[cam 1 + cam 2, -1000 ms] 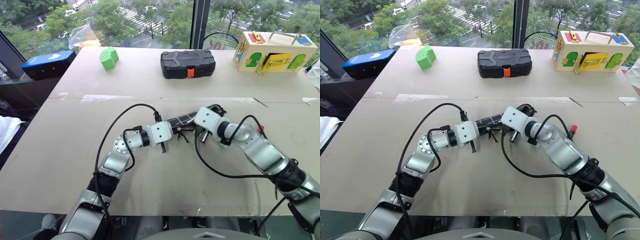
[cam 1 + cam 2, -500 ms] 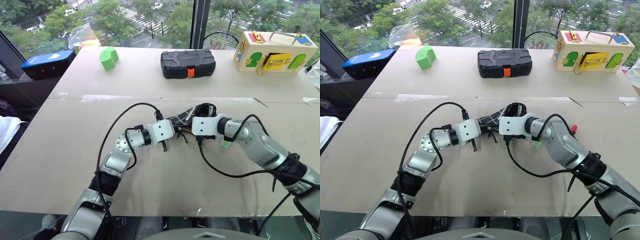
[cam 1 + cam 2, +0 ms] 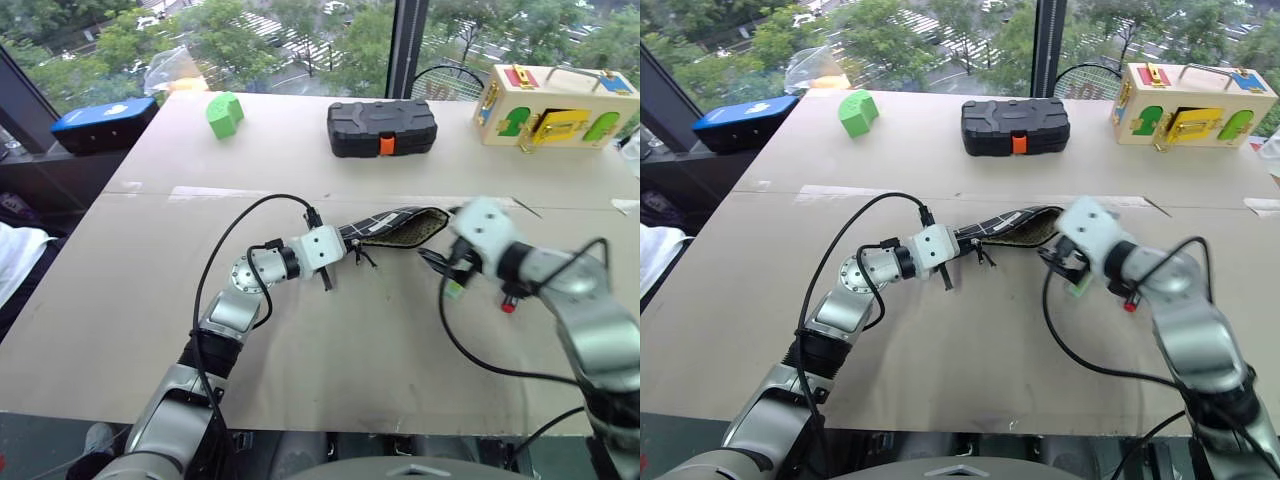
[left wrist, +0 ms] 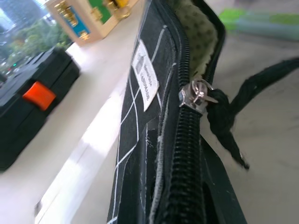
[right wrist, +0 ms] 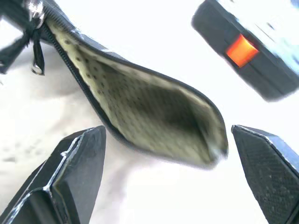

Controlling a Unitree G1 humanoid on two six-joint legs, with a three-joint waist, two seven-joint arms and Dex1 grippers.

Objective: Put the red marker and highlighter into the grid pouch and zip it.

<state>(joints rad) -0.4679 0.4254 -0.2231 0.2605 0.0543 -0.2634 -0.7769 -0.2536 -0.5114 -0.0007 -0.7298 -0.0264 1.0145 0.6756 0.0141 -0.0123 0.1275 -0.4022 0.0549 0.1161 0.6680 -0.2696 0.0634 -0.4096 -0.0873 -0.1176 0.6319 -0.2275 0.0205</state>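
While our left gripper (image 3: 345, 240) is clamped shut on the closed end of the grid pouch (image 3: 385, 226), holding it up off the middle of the table (image 3: 150, 290), the pouch's far end gapes open and shows its pale dotted lining. We see nothing inside it, as far as the right wrist view lets us look. Our right gripper (image 5: 168, 179) stands with its fingers spread wide and empty, just beside that open mouth. The highlighter (image 3: 453, 288) and the red marker (image 3: 508, 303) lie on the table toward its right edge, partly behind our right arm. We judge the task barely begun: the pouch is open and held ready, but both pens are yet to go in, and the zipper (image 4: 198, 91) is yet to be drawn shut.
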